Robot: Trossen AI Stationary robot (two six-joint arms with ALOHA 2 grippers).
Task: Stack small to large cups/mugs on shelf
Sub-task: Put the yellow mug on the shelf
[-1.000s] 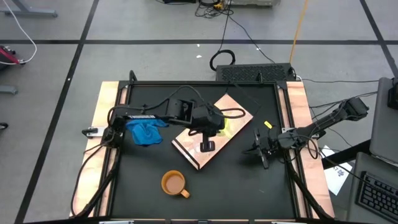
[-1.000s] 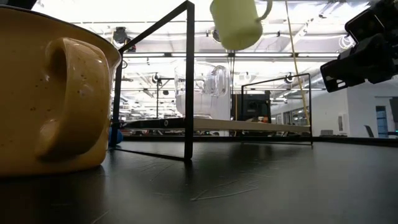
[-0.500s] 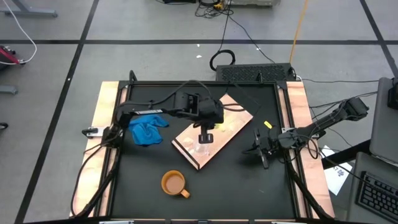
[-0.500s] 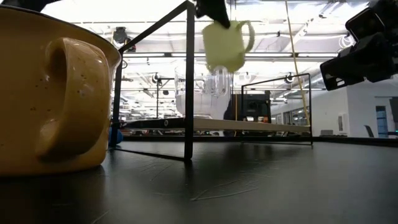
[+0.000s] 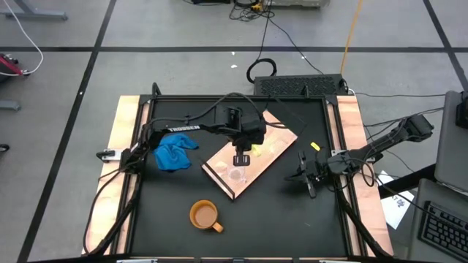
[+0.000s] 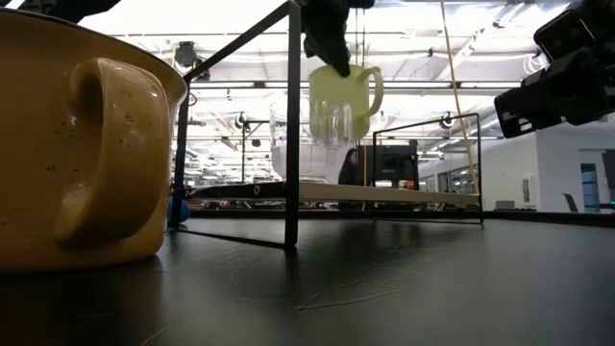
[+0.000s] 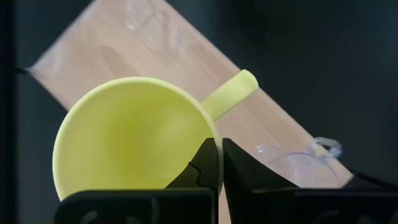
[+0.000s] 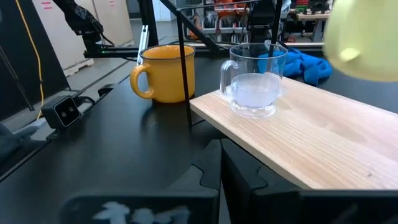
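Note:
My left gripper is shut on the yellow cup, which hangs above the light-wood shelf board; the cup also shows in the left wrist view. The clear glass cup stands upright on the board, toward its near end. The orange-brown cup stands on the black tabletop near the front edge. My right gripper is shut and empty, low over the table to the right of the board. My left gripper pinches the yellow cup's rim next to the handle, one finger inside the wall and one outside. The fingers come from above, pointing down. The cup hangs upright below them, clear of the board.
A crumpled blue cloth lies on the table left of the board. A small yellow piece lies right of the board. Black frame posts stand at the table's edges.
My left gripper has moved toward the table's far edge and come down with the yellow cup. The cup hangs upright, now lower over the board, beside the glass cup.

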